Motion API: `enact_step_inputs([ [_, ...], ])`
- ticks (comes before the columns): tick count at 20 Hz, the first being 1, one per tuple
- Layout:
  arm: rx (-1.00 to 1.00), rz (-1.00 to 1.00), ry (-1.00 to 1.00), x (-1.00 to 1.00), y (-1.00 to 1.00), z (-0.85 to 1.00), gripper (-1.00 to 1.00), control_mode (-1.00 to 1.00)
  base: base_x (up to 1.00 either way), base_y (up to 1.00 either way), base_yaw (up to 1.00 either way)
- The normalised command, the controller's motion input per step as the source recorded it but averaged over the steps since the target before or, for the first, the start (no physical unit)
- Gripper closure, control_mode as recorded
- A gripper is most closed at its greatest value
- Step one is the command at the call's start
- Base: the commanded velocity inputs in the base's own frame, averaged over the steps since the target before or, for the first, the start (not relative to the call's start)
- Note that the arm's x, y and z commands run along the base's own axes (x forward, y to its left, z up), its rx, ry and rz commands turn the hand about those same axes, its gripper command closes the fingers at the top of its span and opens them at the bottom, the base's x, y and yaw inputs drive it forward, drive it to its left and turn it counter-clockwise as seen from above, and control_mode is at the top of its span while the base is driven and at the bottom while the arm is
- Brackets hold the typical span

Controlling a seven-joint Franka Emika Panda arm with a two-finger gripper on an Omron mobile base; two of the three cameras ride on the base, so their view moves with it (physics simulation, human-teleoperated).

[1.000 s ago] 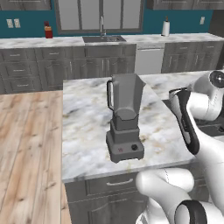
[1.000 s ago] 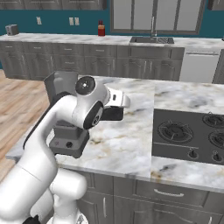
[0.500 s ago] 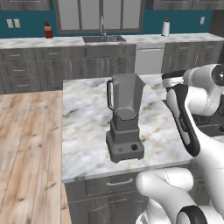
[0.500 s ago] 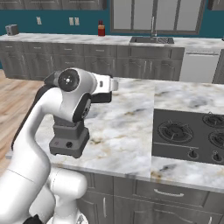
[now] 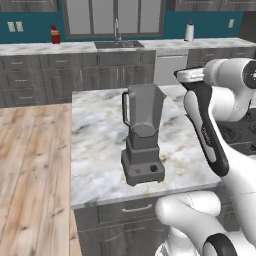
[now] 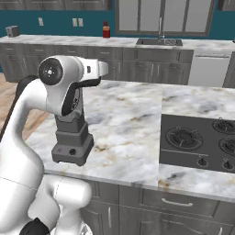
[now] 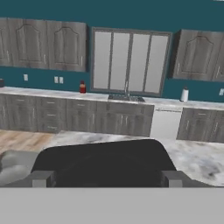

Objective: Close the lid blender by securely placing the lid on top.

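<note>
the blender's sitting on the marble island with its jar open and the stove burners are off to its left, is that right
Not quite. The blender does stand on the marble island with its jar mouth open, but the stove burners lie to its right, as the right base view shows.

1. A home kitchen is shown: grey cabinets are set against a teal wall.
2. A sink with tap is seen on the back counter.
3. A marble island is fitted with a gas stove.
4. The floor is laid in wood.
</note>
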Motion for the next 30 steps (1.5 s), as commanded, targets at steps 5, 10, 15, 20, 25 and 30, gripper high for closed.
enact_step_inputs([
  [5,0.0,0.02,-0.03,-0.51,0.35,0.57,1.0,-1.0,0.0,0.0,0.0],
  [10,0.0,0.04,0.0,-0.61,0.59,0.09,1.0,-1.0,0.0,0.0,0.0],
  [15,0.0,0.01,0.0,-0.37,0.7,0.0,1.0,-1.0,0.0,0.0,0.0],
  [20,0.0,0.0,0.04,0.1,0.27,0.19,1.0,-1.0,0.0,0.0,0.0],
  [25,0.0,0.0,0.13,0.21,0.18,-0.08,1.0,-1.0,0.0,0.0,0.0],
  [30,0.0,0.0,0.15,0.35,0.15,-0.13,1.0,-1.0,0.0,0.0,0.0],
])
